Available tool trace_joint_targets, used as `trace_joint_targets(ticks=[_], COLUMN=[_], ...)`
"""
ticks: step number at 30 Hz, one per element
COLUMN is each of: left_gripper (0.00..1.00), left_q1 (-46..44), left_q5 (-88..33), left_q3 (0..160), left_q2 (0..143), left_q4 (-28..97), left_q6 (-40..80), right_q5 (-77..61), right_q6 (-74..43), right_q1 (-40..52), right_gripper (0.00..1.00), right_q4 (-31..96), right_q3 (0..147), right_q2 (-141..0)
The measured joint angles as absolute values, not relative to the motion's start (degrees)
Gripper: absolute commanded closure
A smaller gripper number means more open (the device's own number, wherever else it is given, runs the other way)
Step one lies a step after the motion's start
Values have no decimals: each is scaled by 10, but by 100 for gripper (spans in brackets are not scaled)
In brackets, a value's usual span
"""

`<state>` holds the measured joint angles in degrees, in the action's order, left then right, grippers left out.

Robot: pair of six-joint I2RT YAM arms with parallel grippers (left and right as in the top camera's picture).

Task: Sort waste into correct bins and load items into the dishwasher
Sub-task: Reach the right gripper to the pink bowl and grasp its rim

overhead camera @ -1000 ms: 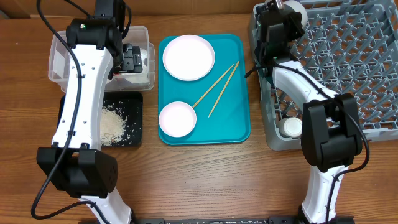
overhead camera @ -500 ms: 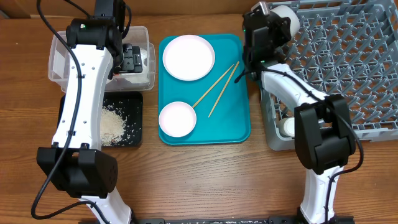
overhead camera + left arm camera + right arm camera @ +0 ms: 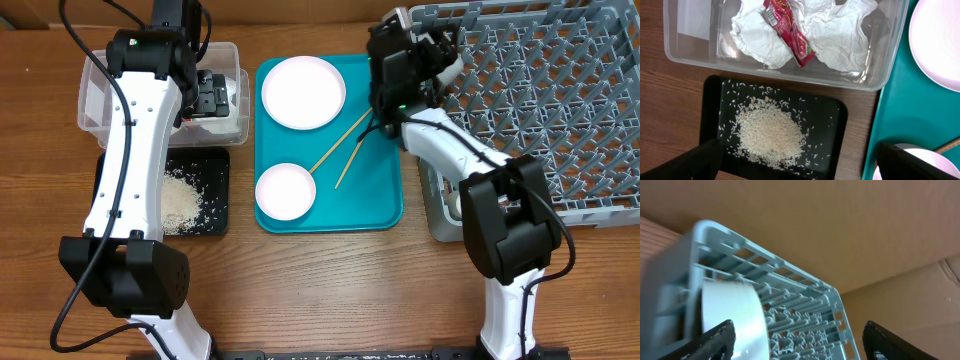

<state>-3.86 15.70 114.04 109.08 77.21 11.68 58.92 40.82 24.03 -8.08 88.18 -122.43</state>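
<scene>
**Operator:** Where were the largest units located?

**Technician:** The dish rack occupied the far right corner of the bench. The teal tray lay mid-bench toward the far edge, just beside the rack. The clear tub sat toward the far left corner, with the black tray just beside it on the near side.

**Operator:** What was the gripper condition?

**Technician:** The left gripper had its fingers spread wide and held nothing. It hung above the tub and the black tray. The right gripper was also spread wide and empty, at the rack's far left corner. It faced a white round dish standing on edge inside the rack.

**Operator:** And the smaller items?

**Technician:** The plate lay at the teal tray's far end and the bowl at its near end. The chopsticks lay slantwise on the tray's right half. The napkins and the red wrapper lay in the tub. The rice grains lay in the black tray.
</scene>
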Motion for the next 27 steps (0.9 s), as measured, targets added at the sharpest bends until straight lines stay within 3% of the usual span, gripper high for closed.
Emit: trace_joint_targets(ticks=[7, 15, 20, 27], left_gripper=[0, 0, 0, 0], left_q1=[-39, -39, -39, -39], left_q5=[157, 157, 157, 157], left_q3=[1140, 1140, 1140, 1140], left_q2=[1091, 1091, 1091, 1091], left_q4=[772, 772, 772, 772], left_q6=[117, 117, 117, 117], right_q5=[584, 447, 226, -124], right_q6=[381, 227, 117, 61], right_q1=[285, 282, 271, 273], right_gripper=[6, 11, 7, 0], right_q4=[-68, 159, 289, 411], right_q3=[882, 882, 883, 883], right_q2=[-1210, -1094, -1028, -1021])
